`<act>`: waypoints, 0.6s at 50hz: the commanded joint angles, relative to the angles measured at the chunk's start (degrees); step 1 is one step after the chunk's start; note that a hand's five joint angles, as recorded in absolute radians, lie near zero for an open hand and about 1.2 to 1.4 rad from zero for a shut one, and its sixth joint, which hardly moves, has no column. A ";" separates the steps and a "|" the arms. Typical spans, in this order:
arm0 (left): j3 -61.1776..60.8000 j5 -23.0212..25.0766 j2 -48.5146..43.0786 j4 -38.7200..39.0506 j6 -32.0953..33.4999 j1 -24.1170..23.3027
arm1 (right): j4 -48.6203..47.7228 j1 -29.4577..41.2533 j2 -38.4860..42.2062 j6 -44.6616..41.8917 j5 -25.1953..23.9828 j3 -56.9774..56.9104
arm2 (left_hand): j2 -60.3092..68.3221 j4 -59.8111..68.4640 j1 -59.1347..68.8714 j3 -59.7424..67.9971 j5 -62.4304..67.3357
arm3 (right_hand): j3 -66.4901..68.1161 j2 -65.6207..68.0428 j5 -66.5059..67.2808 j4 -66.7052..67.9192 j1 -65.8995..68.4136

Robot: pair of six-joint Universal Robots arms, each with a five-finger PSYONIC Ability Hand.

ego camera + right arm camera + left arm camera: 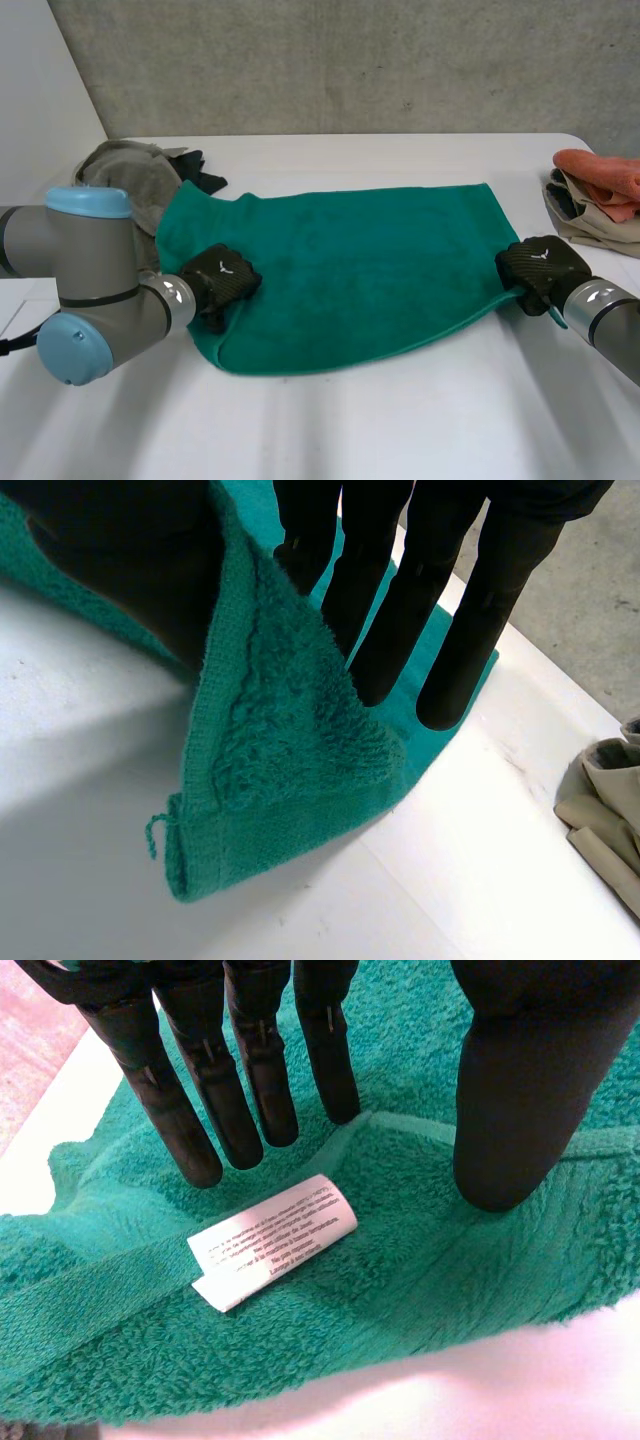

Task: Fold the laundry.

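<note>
The green towel (350,270) lies spread across the middle of the counter (400,420). The right hand (540,265) pinches the towel's corner nearest the counter's right edge between straight fingers and thumb, and that corner hangs lifted. The left hand (220,275) rests spread on the end toward the counter's left edge, fingertips (200,1150) and thumb apart beside the care label (272,1240), gripping nothing. If the right hand lifts alone, the towel will likely drag askew and the fold come out crooked; its shallow pinch could also slip.
</note>
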 commanded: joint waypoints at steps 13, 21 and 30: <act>-2.43 -4.88 3.16 2.42 1.64 1.51 | 0.34 -0.49 -2.07 0.64 0.14 0.08 | 42.10 41.96 41.82 42.17 42.16 | 11.58 12.27 11.52 11.17 15.00; -9.19 -6.12 10.37 3.30 1.02 3.08 | 1.91 -0.76 -3.65 0.03 0.31 -0.09 | 42.10 41.96 41.82 42.17 42.16 | 11.58 12.27 11.52 11.17 15.00; -21.14 -8.14 18.54 -1.53 2.34 5.64 | 14.91 -2.25 -6.64 -9.89 0.66 -0.45 | 42.10 41.96 41.82 42.17 42.16 | 11.58 12.27 11.52 11.17 15.00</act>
